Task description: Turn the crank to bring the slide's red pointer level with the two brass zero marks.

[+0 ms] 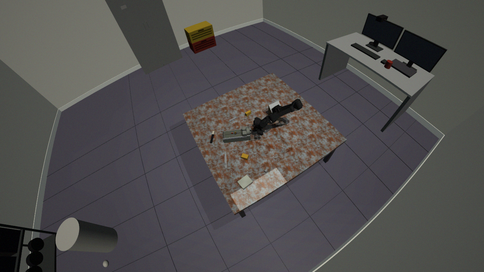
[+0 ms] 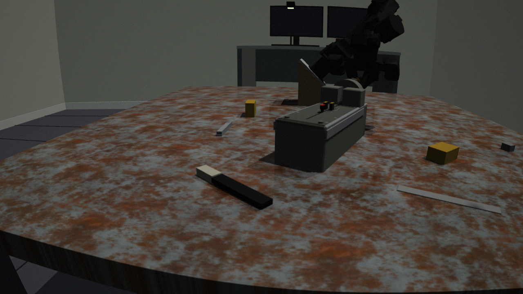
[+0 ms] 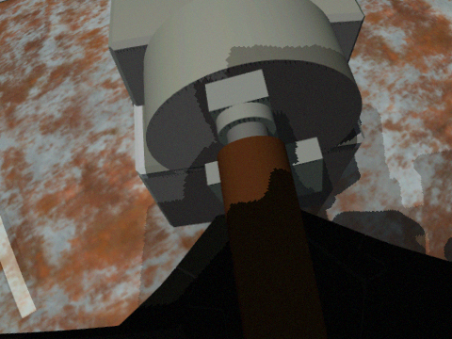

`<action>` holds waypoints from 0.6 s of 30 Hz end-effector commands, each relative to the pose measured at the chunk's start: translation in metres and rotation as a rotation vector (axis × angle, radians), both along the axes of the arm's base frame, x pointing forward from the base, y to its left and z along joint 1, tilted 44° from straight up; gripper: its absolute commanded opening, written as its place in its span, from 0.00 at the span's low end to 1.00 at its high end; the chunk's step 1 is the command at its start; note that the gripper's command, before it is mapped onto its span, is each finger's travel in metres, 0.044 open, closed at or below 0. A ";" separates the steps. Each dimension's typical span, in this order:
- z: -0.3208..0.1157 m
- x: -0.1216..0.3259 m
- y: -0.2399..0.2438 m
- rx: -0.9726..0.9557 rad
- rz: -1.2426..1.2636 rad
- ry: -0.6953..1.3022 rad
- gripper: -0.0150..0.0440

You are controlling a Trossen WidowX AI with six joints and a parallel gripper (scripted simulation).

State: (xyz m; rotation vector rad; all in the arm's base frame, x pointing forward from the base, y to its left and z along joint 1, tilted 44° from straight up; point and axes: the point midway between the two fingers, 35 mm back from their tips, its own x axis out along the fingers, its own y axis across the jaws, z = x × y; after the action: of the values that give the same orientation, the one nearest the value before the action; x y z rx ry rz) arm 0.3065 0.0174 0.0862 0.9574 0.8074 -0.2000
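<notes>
The machine point(image 1: 235, 135) point(image 2: 318, 136) is a grey box in the middle of the table point(image 2: 146, 204). On its top, the slide's red pointer point(image 2: 322, 106) stands close beside a brass mark point(image 2: 331, 105); from here I cannot tell whether they are exactly level. The grey crank wheel point(image 3: 251, 51) sits at the machine's far end. Its brown handle point(image 3: 266, 226) points straight at the wrist camera, just below the wheel's centre. My gripper point(image 3: 252, 224) point(image 1: 256, 130) is shut on the handle, and its fingers lie in dark shadow.
On the table lie two yellow cubes point(image 2: 250, 108) point(image 2: 441, 152), a black-and-white bar point(image 2: 233, 186), a flat grey strip point(image 2: 448, 199), a small grey bar point(image 2: 223, 128) and a small dark block point(image 2: 507, 147). A tilted board point(image 2: 309, 85) stands behind the machine.
</notes>
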 end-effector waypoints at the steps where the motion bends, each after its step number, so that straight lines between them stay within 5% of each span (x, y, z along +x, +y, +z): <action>1: -0.005 -0.005 -0.007 -0.009 -0.014 0.005 0.25; 18: -0.012 -0.009 -0.010 -0.009 -0.014 0.006 0.25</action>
State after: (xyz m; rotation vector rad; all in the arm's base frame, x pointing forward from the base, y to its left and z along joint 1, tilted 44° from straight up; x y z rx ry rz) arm 0.3019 0.0122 0.0805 0.9567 0.7966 -0.1925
